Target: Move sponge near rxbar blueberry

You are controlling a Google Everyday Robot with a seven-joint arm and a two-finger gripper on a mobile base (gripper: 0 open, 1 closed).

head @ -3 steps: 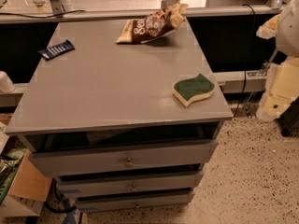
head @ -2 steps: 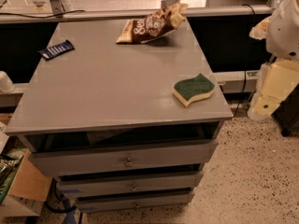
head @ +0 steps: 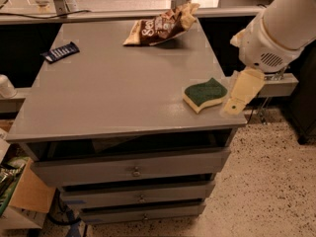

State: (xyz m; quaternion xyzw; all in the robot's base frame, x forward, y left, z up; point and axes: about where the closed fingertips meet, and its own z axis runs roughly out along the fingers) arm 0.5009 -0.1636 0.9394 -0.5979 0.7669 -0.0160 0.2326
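Pincer beside one sponge; one rxbar blueberry

The arm is a thick, smooth tube, white with a faint warm tint, and its surface is plain. A thin darker seam rings it where it meets a rounded white casing, bulkier than the tube's end and softly curved all over. On the underside of this casing sits a small vent of short dark slots set in a neat patch. A pale knob sticks out on the casing's left side. Below the casing is the tool, a flat, pale cream-yellow piece, broader above and narrowing downward, at the right front edge of the tabletop.
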